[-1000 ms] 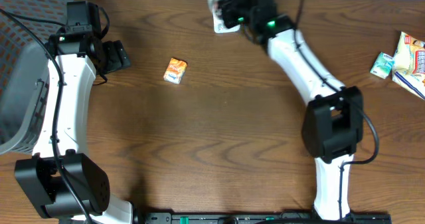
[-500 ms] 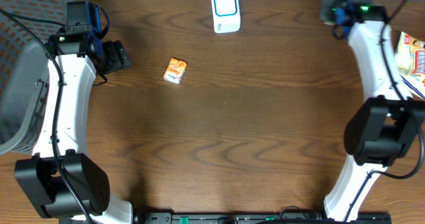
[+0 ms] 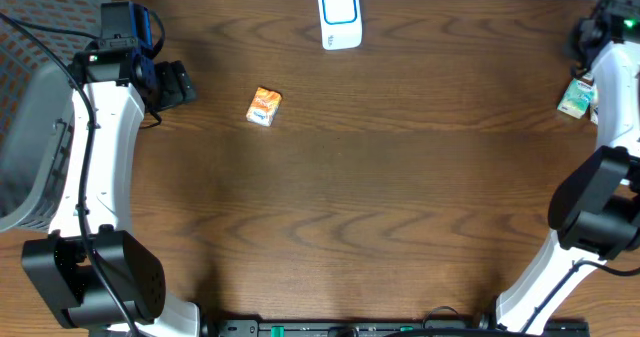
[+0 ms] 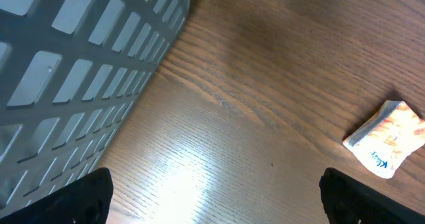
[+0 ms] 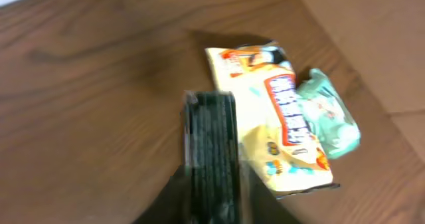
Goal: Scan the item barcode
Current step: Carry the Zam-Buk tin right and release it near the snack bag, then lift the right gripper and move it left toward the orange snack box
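- orange packet (image 3: 265, 106) lies flat on the tabletop (image 3: 380, 197), left of middle, apart from the other things.
- left jaws stand wide apart with nothing between them, near the packet on its left and beside the grey basket (image 3: 30, 127).
- teal packet (image 3: 575, 97) lies by the right edge, touching a yellow snack packet (image 5: 279, 117).
- right jaws hang over that pair; the fingers are blurred around a dark thing, so i cannot tell how they stand.
- white scanner (image 3: 340, 15) sits at the far edge, near the middle.
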{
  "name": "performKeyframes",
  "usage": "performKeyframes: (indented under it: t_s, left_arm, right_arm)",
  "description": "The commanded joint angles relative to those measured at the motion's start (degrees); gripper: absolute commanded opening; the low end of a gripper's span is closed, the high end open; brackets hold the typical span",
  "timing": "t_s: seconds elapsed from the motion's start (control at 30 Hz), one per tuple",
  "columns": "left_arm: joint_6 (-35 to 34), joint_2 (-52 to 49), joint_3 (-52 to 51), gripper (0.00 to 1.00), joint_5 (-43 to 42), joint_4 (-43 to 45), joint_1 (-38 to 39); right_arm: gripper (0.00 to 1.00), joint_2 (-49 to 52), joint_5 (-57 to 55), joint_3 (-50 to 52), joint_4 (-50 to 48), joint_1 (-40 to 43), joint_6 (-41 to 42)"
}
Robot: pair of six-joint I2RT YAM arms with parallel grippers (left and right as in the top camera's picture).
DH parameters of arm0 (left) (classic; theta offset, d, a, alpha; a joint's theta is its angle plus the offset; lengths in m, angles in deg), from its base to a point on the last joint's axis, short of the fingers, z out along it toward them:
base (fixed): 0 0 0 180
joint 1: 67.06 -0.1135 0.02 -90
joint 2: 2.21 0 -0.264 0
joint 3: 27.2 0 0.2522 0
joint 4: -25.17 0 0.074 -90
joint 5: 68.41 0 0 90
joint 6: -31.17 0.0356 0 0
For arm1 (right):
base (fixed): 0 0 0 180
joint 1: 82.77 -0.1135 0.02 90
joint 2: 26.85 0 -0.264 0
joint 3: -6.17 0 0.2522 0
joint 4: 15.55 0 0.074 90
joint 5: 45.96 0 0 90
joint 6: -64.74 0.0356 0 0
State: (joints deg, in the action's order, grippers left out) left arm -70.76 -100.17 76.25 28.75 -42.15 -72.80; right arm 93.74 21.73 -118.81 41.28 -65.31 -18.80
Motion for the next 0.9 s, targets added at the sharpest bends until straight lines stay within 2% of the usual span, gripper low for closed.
performKeyframes:
  t_s: [0.0, 0.07, 0.13, 0.17, 0.43, 0.6, 0.67, 0.87]
  left_arm:
    - [0.5, -0.55, -0.28, 0.97, -0.13, -0.13, -0.13]
    - [0.5, -0.55, -0.28, 0.98, -0.13, -0.13, -0.13]
    - [0.5, -0.55, -0.28, 0.97, -0.13, -0.13, -0.13]
    - [0.5, -0.55, -0.28, 0.98, -0.13, -0.13, -0.13]
    - [0.5, -0.55, -0.28, 0.98, -0.13, -0.13, -0.13]
    - [0.5, -0.55, -0.28, 0.98, -0.13, -0.13, -0.15]
    - [0.5, -0.55, -0.28, 0.97, -0.13, -0.13, -0.13]
    - [0.5, -0.55, -0.28, 0.98, -0.13, -0.13, -0.13]
  right_arm:
    - [0.48, -1.42, -1.75, 1.18, 0.2, 1.03, -0.26]
    - [0.52, -1.42, -1.46, 2.1, 0.0, 1.25, -0.26]
    - [0.63, -1.42, -0.02, 2.97, -0.28, 1.18, -0.28]
    - [0.63, -1.42, 1.07, 3.32, -0.44, 1.09, -0.28]
    - [0.59, -1.42, 17.16, 3.85, -1.66, -0.44, -0.26]
    - [0.45, -1.42, 23.34, 3.87, -1.16, -2.64, 0.74]
    - [0.45, -1.42, 25.57, 3.89, 0.42, -3.67, 1.25]
    - [0.53, -1.42, 31.76, 3.91, 9.55, -7.28, 1.25]
